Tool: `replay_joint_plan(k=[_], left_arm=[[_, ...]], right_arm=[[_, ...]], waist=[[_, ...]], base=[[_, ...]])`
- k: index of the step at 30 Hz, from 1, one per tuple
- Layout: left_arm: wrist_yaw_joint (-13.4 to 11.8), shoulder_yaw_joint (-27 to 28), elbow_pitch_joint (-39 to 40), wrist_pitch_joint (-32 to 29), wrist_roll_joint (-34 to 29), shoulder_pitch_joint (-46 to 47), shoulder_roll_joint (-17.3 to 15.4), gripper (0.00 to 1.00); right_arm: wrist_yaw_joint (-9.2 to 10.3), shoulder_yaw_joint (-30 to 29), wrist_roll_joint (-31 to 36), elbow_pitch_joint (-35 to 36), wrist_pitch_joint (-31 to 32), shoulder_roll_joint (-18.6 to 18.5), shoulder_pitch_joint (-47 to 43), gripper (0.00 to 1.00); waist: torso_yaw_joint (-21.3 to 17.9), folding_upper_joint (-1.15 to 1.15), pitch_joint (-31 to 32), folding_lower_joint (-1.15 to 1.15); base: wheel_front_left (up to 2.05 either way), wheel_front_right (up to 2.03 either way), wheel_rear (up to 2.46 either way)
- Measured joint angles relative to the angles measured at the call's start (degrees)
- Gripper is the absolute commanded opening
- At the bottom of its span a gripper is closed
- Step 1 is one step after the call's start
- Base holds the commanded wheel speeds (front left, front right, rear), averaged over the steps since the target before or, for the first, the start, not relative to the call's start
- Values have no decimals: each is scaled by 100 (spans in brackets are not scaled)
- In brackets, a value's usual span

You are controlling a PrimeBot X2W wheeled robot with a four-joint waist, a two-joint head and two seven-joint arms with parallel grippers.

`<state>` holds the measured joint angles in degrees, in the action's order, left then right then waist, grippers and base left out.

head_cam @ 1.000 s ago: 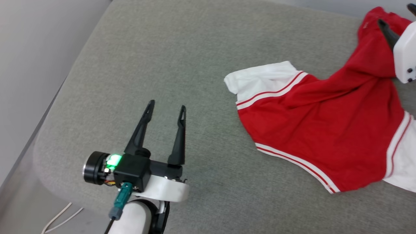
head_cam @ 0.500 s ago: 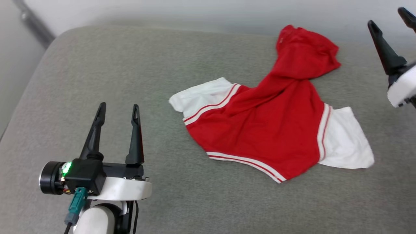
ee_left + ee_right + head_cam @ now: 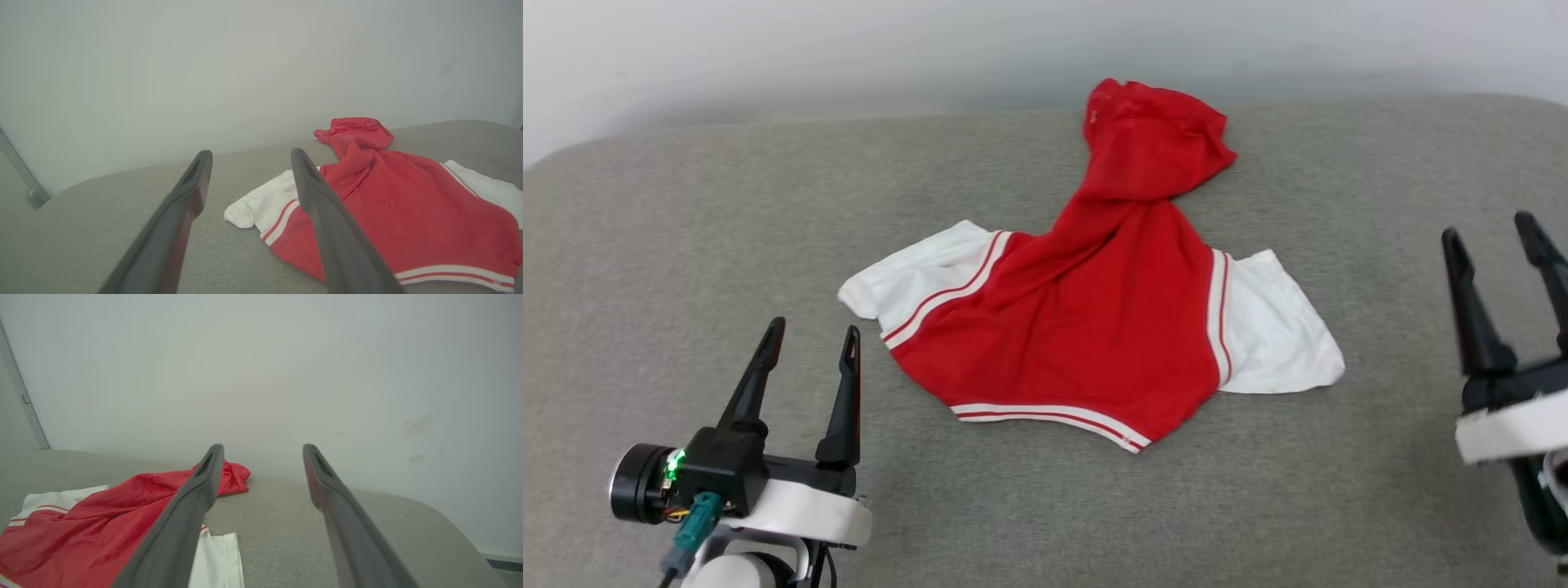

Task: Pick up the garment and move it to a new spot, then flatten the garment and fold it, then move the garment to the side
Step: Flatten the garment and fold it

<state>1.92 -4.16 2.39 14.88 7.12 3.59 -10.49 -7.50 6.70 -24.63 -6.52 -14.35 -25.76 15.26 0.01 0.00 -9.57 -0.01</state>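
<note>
Garment (image 3: 1094,327) contact has been given up by the right gripper (image 3: 1488,229). A second ago its fingers were poised over the bunched red end. Now it is seen drawn back toward the near right edge of the cushion (image 3: 686,245), jaws spread wide with nothing between them, well apart from the cloth. The left gripper (image 3: 814,327) is held by the near left edge, likewise spread and empty, near the left sleeve but apart from it. Most of the shift across the head view is to be put down to the camera swinging round, not to the cloth. From this it is judged that the move to a new spot has been finished and that flattening is now due.

The garment is laid in the middle of the cushion, plain red side up, with no lettering to be seen. Both white sleeves are spread out to left and right, each edged in red-and-white stripes, and a striped band runs along the near edge. The far part is twisted narrow and heaped in a crumpled mound close to the far edge, below the pale wall (image 3: 849,49). That twist is judged to need pulling out before any fold can be made.
</note>
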Motion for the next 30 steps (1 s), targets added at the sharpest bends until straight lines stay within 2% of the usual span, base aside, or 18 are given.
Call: replay_joint_plan(k=[3, 4, 6, 9, 12, 19, 22, 25, 30], left_arm=[[272, -21, -56, -16, 442, 9, -35, 100], [331, -48, -86, -89, 485, 19, -119, 100], [415, -74, -122, -279, 475, 59, -464, 100], [476, -94, -145, -806, 755, 288, -782, 100], [524, -172, -175, -1518, 992, 648, -1269, 100], [543, -380, -385, -3331, 1989, 1463, -2137, 100], [546, -377, -619, -4173, 2251, 1769, -2375, 100], [445, -313, -843, -4978, 2486, 2076, -2547, 100], [343, -275, -1082, -5803, 2733, 2409, -2732, 100]], right_arm=[[-1, -274, 646, 552, -25, 258, -409, 100], [1, -383, 619, 692, -27, 456, -498, 100], [-2, -427, 717, 923, 29, 705, -699, 100], [-1, -571, 783, 1171, 118, 868, -803, 100], [0, -681, 784, 1280, 181, 899, -867, 100], [0, -732, 770, 1384, 178, 951, -847, 100], [0, -675, 801, 1336, 138, 946, -808, 100], [0, -527, 809, 1260, 107, 929, -688, 100], [0, -466, 788, 1115, 40, 883, -560, 100]], waist=[[-177, 0, -7, 0], [-235, 0, -18, 0], [-351, 0, -57, 0], [-484, 0, -177, 0], [-583, 0, -345, 0], [-804, 0, -813, 0], [-883, 0, -1033, 1], [-967, 0, -1249, 1], [-1106, 0, -1512, 1]], base=[[0, 0, 0], [0, 0, 0], [0, 0, 0], [0, 0, 0], [0, 0, 0], [0, 0, 0], [0, 0, 0], [0, 0, 0], [0, 0, 0]])
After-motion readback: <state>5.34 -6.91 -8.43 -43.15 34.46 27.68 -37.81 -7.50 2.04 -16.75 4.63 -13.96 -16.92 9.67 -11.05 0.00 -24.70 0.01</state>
